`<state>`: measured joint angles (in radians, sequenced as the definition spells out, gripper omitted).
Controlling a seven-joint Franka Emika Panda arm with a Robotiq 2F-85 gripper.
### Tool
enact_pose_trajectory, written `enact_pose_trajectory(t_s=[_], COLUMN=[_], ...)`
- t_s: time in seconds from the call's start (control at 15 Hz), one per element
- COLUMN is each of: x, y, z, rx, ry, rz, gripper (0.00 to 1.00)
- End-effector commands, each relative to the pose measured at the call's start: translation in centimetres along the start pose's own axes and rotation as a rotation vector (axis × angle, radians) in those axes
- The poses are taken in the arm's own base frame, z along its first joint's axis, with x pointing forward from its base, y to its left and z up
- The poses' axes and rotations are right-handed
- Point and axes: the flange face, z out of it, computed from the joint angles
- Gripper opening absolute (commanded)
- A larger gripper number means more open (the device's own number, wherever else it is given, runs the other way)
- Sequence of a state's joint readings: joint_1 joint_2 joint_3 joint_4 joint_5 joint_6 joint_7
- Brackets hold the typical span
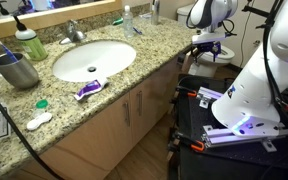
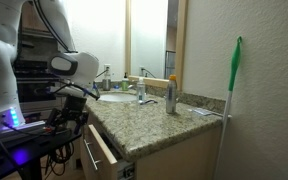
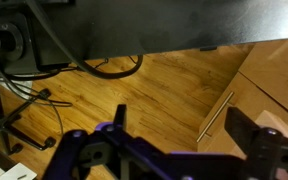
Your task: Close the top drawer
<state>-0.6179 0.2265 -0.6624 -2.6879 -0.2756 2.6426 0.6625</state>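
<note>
Under counter (image 2: 156,122) edge, drawer (image 2: 104,150) sticks out, partly open. Gripper (image 2: 76,108) near it, fingers (image 3: 84,152) spread wide, nothing btwn. Wrist cam: door handle (image 3: 216,118), wood floor (image 3: 154,90).

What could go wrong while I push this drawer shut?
The drawer sticks far out, and the open gripper sits level with its front, close to the counter; moving in could clip either one. Loose cables lie on the floor and might snag.

The top drawer (image 2: 105,151) juts out beneath the countertop (image 2: 152,121), the sink (image 2: 117,98) seemingly farther back.
</note>
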Motion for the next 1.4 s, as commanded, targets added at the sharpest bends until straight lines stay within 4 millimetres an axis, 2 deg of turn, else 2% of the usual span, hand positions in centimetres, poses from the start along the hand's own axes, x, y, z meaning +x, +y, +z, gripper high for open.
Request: enact_pose_trajectory(t_s=[0.0, 0.2, 0.4, 0.47, 0.6, 0.8, 1.0, 1.13, 1.33], x=[0.0, 1.0, 2.9, 1.6, 2.5, 2.7, 1.5, 0.7, 0.6], y=[-0.1, -0.6, -0.5, -0.6, -0.4, -0.5, -1.1, -1.4, -1.2], z=[-0.1, 0.0, -0.1, -0.8, -0.6, -0.3, -0.6, -0.2, 0.1], rx=[0.000, -0.003, 0.012, 0.029, 0.030, 0.020, 0.198, 0.274, 0.386], ry=[0.001, -0.002, 0.140, 0.070, 0.117, 0.125, 0.080, 0.050, 0.027], rz=[-0.007, -0.217, -0.209, -0.193, -0.187, -0.191, -0.077, -0.055, -0.023], gripper=[1.00, 1.00, 1.00, 1.00, 1.00, 1.00, 1.00, 1.00, 1.00])
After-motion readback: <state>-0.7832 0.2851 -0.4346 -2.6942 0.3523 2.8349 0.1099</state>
